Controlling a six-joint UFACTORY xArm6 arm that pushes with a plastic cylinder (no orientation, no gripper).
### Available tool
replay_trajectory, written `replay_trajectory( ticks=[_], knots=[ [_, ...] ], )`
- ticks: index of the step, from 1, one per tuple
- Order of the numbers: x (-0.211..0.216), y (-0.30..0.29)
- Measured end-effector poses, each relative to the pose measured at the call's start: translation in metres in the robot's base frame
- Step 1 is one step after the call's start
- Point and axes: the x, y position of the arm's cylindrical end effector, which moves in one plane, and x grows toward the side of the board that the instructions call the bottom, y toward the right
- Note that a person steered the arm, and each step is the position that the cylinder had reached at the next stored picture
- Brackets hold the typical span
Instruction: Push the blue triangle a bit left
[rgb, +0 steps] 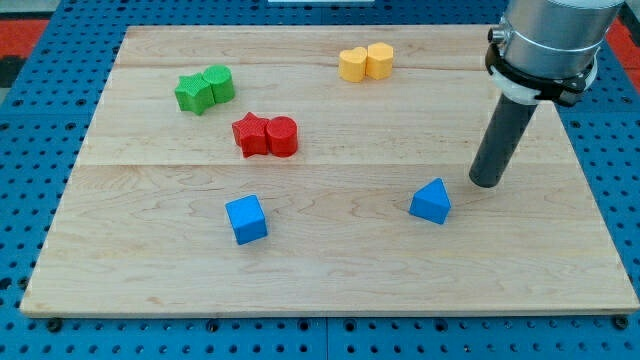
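The blue triangle (431, 201) lies on the wooden board (330, 270), right of centre and towards the view's bottom. My tip (486, 183) rests on the board just to the triangle's upper right, a short gap away and not touching it. The dark rod rises from there to the arm's grey body at the view's top right.
A blue cube (246, 219) sits left of centre near the bottom. A red star (249, 134) and red cylinder (282, 136) touch at centre left. A green star (193, 93) and green cylinder (218, 83) sit upper left. Two yellow blocks (365, 62) sit at the top.
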Motion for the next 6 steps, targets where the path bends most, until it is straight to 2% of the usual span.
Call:
replay_trajectory(
  ticks=[2,3,6],
  knots=[
    [0.043,-0.009],
    [0.030,-0.078],
    [0.001,-0.096]
  ],
)
